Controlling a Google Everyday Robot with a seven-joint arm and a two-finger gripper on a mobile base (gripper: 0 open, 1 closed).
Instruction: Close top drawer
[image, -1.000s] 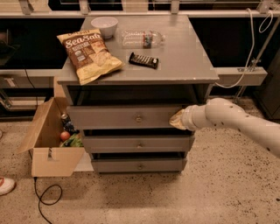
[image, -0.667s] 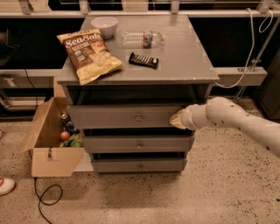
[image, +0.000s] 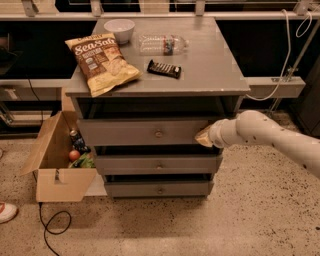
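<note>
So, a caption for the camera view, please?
Pincer at the right end of the top drawer front.

Gripper (image: 204, 136) sits just under the worktop (image: 220, 70) front edge, right side. Up-left of it on the worktop:
- dark snack bar (image: 164, 69), nearest
- chip bag (image: 102, 62) further left, reaching the front edge
- plastic bottle (image: 162, 44) on its side behind the bar
- white bowl (image: 119, 29) back left

Two lower drawers (image: 157, 164) are below-left of the gripper. On the floor far left and lower is an open cardboard box (image: 55, 172) holding a can, red fruit and greens. A black cable (image: 52, 227) loops in front of the box.
</note>
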